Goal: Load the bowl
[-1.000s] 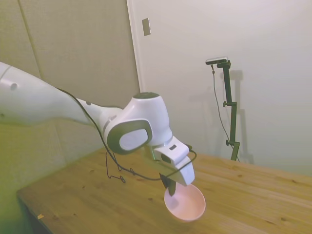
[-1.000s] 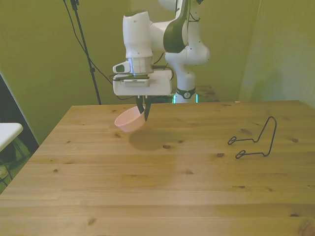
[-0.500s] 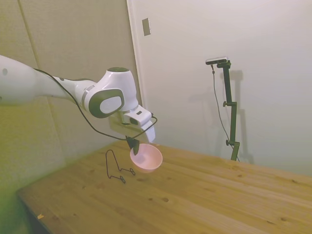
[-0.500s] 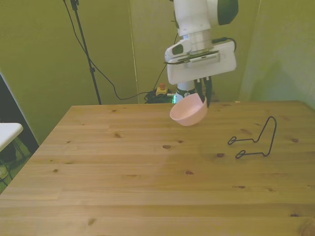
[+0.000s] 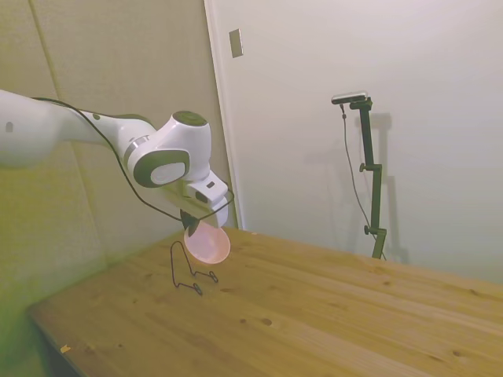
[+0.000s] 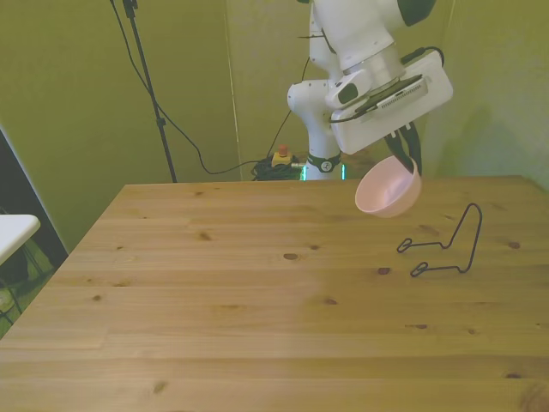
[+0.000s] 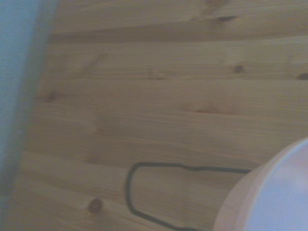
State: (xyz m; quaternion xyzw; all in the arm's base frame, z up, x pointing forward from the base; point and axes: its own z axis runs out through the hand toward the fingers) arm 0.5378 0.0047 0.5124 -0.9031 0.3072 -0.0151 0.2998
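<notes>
The pale pink bowl point(image 6: 388, 188) hangs tilted in the air, held by its rim in my gripper point(image 6: 404, 160), whose dark fingers are shut on it. In the side view the bowl point(image 5: 207, 243) faces sideways just above the thin black wire stand point(image 5: 186, 271). Seen from the front, the bowl is up and toward the front view's left of the wire stand point(image 6: 446, 244), which rests on the table. The wrist view catches the bowl's rim point(image 7: 269, 195) and a loop of the wire stand point(image 7: 144, 192) on the wood below.
The wooden table point(image 6: 257, 309) stretches wide toward the front view's left. A wall point(image 5: 141, 94) stands close behind the stand's end of the table in the side view.
My arm has carried the bowl from the front view's left across to its right, lifting it and tipping it more on edge, ending over the wire stand.
</notes>
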